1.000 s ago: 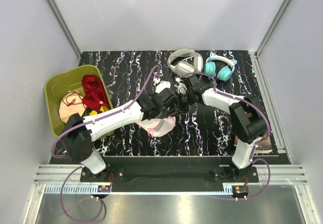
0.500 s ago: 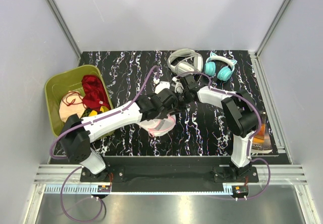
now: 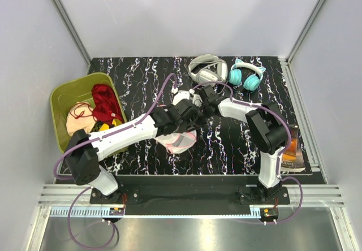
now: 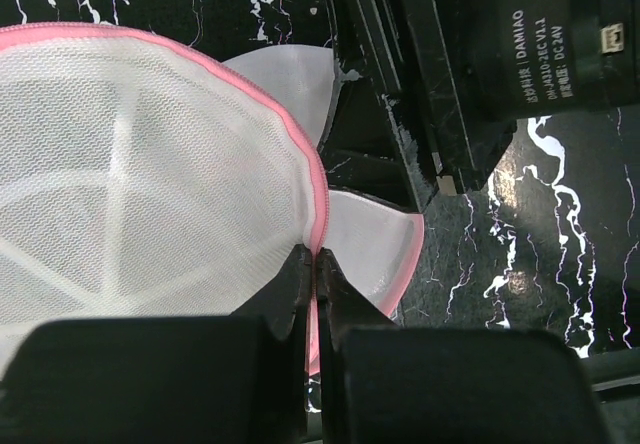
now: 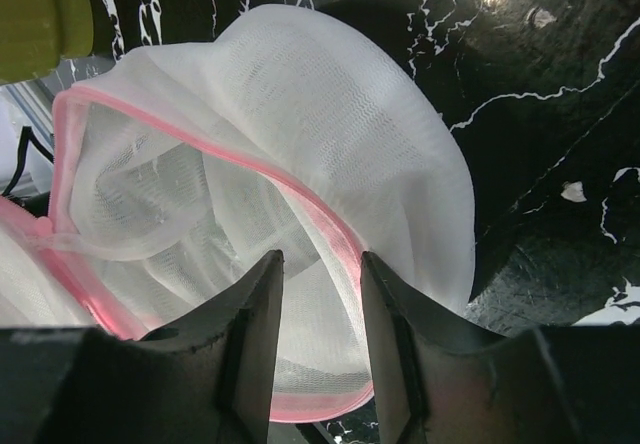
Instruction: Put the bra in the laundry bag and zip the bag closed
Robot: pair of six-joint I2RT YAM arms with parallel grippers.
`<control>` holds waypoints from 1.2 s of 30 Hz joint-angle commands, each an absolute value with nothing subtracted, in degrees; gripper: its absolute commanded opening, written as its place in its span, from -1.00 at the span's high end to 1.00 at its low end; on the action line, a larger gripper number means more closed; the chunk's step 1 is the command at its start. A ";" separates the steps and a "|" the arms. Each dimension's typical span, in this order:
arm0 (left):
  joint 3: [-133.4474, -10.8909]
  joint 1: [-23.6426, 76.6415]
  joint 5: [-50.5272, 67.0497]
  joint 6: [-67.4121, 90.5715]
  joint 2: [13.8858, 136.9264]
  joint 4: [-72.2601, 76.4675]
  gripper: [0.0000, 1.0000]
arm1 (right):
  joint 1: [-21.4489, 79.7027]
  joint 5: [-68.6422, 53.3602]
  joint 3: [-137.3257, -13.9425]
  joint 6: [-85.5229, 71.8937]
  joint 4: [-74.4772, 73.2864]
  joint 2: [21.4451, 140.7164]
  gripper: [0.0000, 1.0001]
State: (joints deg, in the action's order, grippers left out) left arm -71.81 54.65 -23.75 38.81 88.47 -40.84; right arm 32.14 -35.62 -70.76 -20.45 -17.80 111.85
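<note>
Overhead view: the laundry bag lies largely beneath the left arm. Left wrist view: the bag is cut by the left edge, and the left fingers are blurred near the lens. Right wrist view: the bag's lower rim is hidden behind the right fingers, and the green basket is cropped at the corner.

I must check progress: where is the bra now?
In the top view, the bra lies in the green basket on the left, beside the dark red garment.

White arm links, black joints, purple cables, DAMIAO-marked motor
</note>
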 commanded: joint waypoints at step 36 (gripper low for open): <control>-66.29 50.45 -14.86 38.94 73.76 -21.47 1.00 | 28.32 -1.41 -56.44 -36.47 -32.95 78.50 1.00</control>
